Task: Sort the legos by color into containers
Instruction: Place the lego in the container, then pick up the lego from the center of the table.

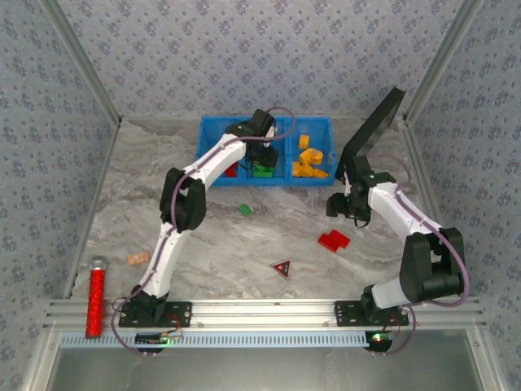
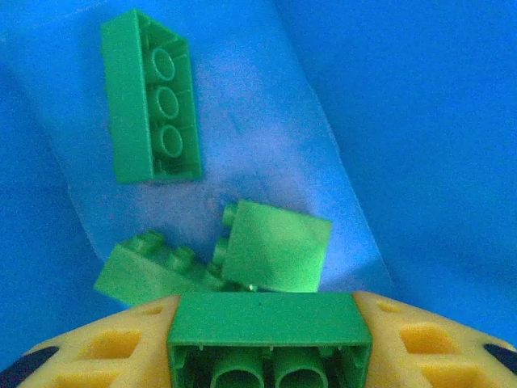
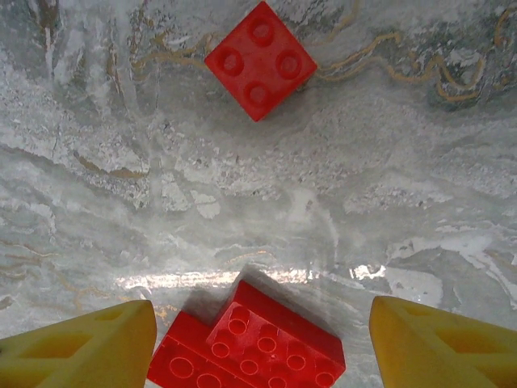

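Observation:
The blue tray (image 1: 203, 140) stands at the back of the table. My left gripper (image 1: 261, 160) hangs over its middle compartment, shut on a green lego (image 2: 269, 322) held between the yellow fingers (image 2: 97, 343). Three green legos (image 2: 152, 99) lie on the tray floor (image 2: 420, 121) below it. Yellow legos (image 1: 309, 161) fill the right compartment and a red one (image 1: 232, 169) shows in the left. My right gripper (image 3: 262, 323) is open above stacked red legos (image 3: 250, 347) on the table, with a red square lego (image 3: 260, 59) beyond. A green lego (image 1: 245, 209) lies loose mid-table.
A dark red triangle (image 1: 282, 268) lies near the front centre. A red cylinder (image 1: 96, 297) lies along the front left rail, with a small orange piece (image 1: 138, 258) beside it. A tilted black panel (image 1: 374, 129) leans at the back right. Patterned walls enclose the table.

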`<state>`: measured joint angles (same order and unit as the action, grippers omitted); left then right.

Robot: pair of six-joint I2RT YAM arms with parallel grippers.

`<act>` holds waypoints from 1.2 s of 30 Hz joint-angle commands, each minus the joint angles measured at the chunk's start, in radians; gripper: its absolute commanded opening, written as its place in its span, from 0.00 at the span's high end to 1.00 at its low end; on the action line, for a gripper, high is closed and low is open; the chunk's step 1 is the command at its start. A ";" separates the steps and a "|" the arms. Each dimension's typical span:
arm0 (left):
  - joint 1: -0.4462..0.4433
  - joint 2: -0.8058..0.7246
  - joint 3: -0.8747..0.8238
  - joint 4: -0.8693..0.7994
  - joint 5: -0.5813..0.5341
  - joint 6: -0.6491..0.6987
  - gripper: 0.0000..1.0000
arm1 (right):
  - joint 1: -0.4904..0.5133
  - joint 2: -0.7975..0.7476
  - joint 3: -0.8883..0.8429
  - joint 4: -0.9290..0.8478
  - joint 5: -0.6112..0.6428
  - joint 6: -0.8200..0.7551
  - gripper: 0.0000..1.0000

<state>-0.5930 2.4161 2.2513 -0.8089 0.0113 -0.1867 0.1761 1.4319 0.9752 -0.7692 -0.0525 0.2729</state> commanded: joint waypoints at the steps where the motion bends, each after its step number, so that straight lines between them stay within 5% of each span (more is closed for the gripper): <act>1: 0.006 0.032 0.085 -0.066 0.010 0.029 0.54 | -0.004 0.002 -0.010 0.014 -0.016 -0.001 0.28; 10: 0.005 0.000 0.095 -0.081 0.025 0.037 0.34 | 0.001 0.042 0.015 0.022 -0.023 -0.007 0.28; 17: -0.015 -0.111 0.069 -0.104 0.009 0.072 0.31 | 0.012 0.081 0.039 0.035 -0.041 -0.004 0.28; 27: -0.070 -0.469 -0.478 -0.015 -0.068 0.068 0.23 | 0.035 0.165 0.111 0.035 -0.045 -0.017 0.28; 36: -0.094 -0.594 -0.801 0.056 -0.077 -0.025 0.22 | 0.040 0.216 0.171 0.005 -0.038 -0.044 0.28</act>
<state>-0.6773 1.8503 1.4868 -0.8040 -0.0467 -0.1802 0.2100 1.6253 1.1137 -0.7280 -0.0872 0.2539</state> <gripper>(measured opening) 0.781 0.720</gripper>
